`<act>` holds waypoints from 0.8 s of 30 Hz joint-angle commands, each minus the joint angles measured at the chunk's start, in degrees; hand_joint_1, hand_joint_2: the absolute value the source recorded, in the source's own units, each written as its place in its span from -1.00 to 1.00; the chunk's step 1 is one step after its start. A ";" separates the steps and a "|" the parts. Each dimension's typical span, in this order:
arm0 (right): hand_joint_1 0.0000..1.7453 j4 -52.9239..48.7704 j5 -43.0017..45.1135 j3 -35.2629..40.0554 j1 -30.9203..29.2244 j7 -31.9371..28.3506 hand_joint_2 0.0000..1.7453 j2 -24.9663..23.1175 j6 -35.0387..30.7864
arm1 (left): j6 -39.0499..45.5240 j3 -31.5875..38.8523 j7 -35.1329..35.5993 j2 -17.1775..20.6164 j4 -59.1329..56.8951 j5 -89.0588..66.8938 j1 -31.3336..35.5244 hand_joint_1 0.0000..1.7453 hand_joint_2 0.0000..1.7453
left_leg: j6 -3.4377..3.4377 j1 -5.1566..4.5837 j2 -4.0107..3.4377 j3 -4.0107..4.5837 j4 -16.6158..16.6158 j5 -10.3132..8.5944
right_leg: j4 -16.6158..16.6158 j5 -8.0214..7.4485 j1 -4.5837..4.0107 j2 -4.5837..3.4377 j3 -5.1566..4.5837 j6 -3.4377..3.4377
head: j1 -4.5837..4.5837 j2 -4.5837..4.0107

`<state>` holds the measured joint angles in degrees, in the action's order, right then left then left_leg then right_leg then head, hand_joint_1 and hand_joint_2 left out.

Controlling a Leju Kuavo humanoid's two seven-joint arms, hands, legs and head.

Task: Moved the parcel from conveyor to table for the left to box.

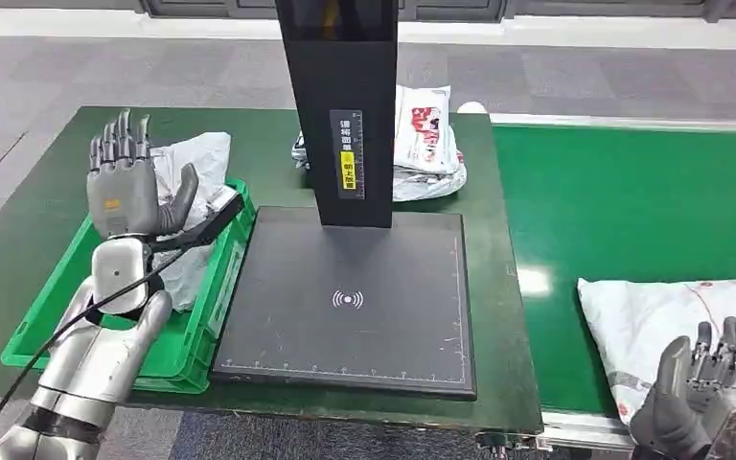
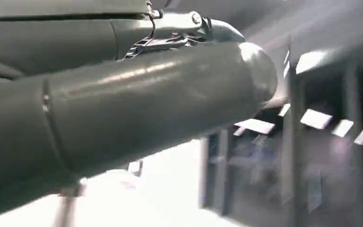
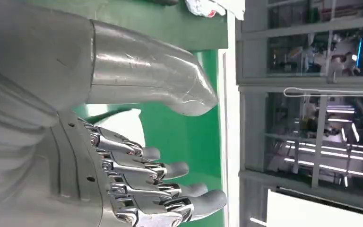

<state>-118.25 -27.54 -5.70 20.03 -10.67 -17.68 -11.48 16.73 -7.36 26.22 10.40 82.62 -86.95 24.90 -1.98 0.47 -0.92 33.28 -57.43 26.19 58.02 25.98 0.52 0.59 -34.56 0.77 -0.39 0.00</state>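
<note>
white parcel [image 1: 666, 331] on conveyor [image 1: 623, 220] — print illegible

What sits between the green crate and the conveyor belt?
In the head view, the black scanner plate on the table lies between the crate and the belt.

My left hand [image 1: 125, 187] has a matt grey plastic back and darker fingers; the arm behind it is smooth, brushed silver metal. Right of it lies the scanner plate [image 1: 345, 302], matt black with fine scuffs. The bin [image 1: 206, 316] left of the plate is glossy green plastic holding crinkled white film bags [image 1: 187, 163]. Right of the plate, the conveyor belt [image 1: 623, 211] is smooth green with a sheen, and the parcel [image 1: 656, 321] on it is soft white plastic film, wrinkled. My right hand [image 1: 695, 393] shows bare shiny metal links in the right wrist view.
</note>
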 commanded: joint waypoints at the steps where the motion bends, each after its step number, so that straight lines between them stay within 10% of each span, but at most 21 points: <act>1: -1.00 2.15 0.25 -3.32 0.28 -0.22 1.00 -0.89 0.26 | 4.15 7.83 -3.53 -5.92 3.98 -2.85 -1.70 -1.00 -1.00 | 0.09 0.03 0.12 -0.16 0.11 0.00 | -0.18 0.00 -0.03 0.01 0.22 -0.05 | 0.00 0.00; 12: -1.00 2.15 0.25 -3.32 0.28 -0.22 1.00 -0.89 0.26 | 4.15 7.83 -3.53 -5.92 3.98 -2.85 -1.70 -1.00 -1.00 | 0.07 0.04 0.11 -0.14 0.09 -0.01 | -0.16 -0.01 -0.04 0.02 0.20 -0.03 | 0.00 0.00; 18: -1.00 2.52 -0.55 -3.25 0.27 0.07 1.00 -1.31 0.82 | 15.66 10.93 -12.70 -8.28 11.25 3.98 -6.71 -1.00 -1.00 | 0.07 0.03 -0.01 -0.16 0.09 0.04 | -0.16 -0.01 -0.03 -0.11 0.18 -0.03 | 0.00 0.00; 21: -1.00 3.70 -2.09 -7.76 -0.58 3.07 1.00 -0.95 1.02 | 1.93 7.44 -26.28 -11.07 12.77 31.49 -7.51 -1.00 -1.00 | 0.08 0.03 0.09 -0.12 0.07 0.04 | -0.14 0.02 -0.03 0.04 0.19 -0.04 | 0.00 0.00; 22: -1.00 5.53 -3.61 -10.75 -1.94 5.07 1.00 -0.35 2.05 | -3.99 5.60 -29.47 -11.95 13.46 39.71 -9.38 -1.00 1.00 | 0.10 0.04 0.22 -0.18 0.12 0.01 | -0.22 0.03 -0.03 0.14 0.29 -0.06 | 0.00 0.00; 24: -1.00 10.65 -7.99 -14.97 -6.00 9.04 1.00 2.27 5.50 | -9.62 2.99 -32.75 -12.88 14.36 48.30 -13.54 -1.00 1.00 | 0.15 0.03 0.34 -0.21 0.17 -0.02 | -0.29 0.06 -0.02 0.22 0.36 -0.11 | 0.00 0.00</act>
<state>-118.25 -29.09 -6.67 20.78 -8.98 -18.29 -10.67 24.31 0.31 4.79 3.69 93.35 -68.07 18.86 -1.91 0.46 -0.90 33.27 -57.43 26.26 58.01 26.06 0.54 0.65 -34.53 0.74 -0.39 0.00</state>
